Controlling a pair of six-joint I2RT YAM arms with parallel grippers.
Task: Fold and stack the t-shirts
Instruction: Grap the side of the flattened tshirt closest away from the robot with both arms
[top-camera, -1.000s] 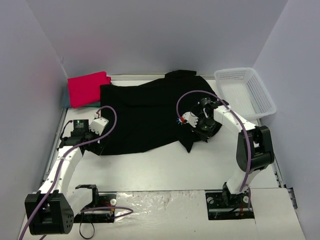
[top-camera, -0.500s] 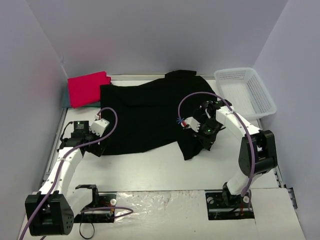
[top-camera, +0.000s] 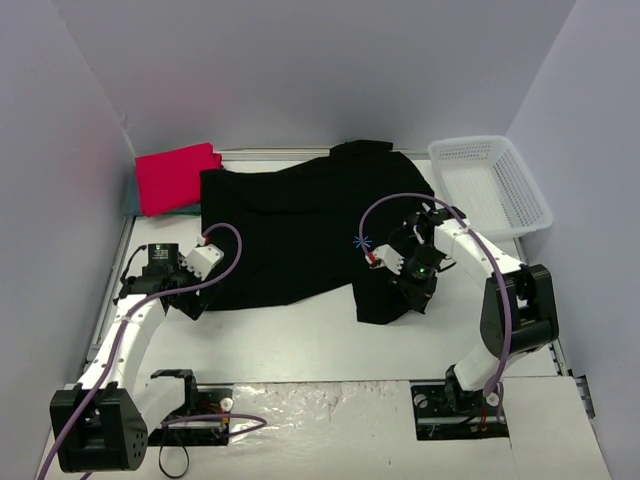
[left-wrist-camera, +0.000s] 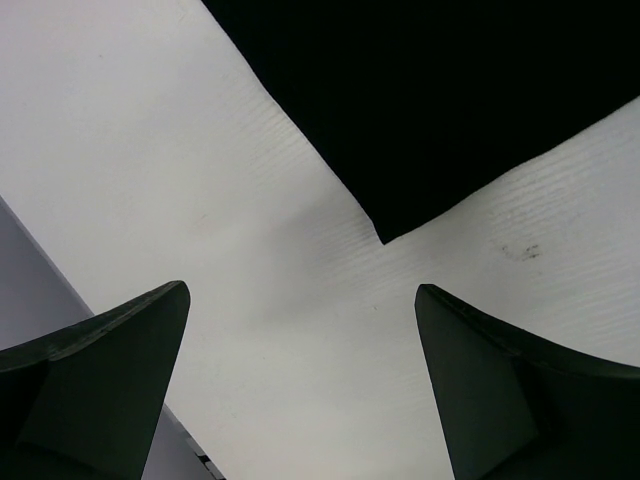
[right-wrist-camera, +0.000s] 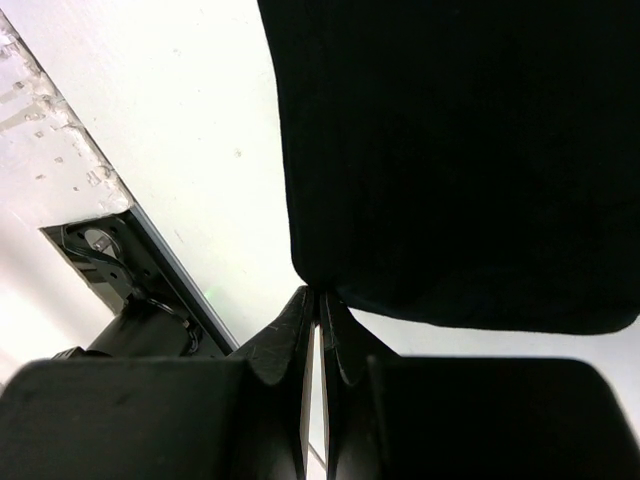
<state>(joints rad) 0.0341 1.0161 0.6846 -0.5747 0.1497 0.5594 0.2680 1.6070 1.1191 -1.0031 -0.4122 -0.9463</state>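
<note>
A large black t-shirt lies spread over the middle of the table. My right gripper is shut on its near right edge, and in the right wrist view the shut fingertips pinch the black cloth, which lies flat on the table. My left gripper stands open just off the shirt's near left corner. In the left wrist view that corner lies ahead of the open gripper, with bare table between the fingers. A folded red-pink t-shirt rests at the far left on a teal one, which shows only as a sliver.
A white mesh basket stands at the far right, beside the black shirt's far corner. Grey walls close in the table on three sides. White table surface shows between the shirt and the arm bases.
My right gripper has pulled the black shirt's right part toward the near edge. The left gripper has shifted slightly nearer, down to the shirt's left corner.
</note>
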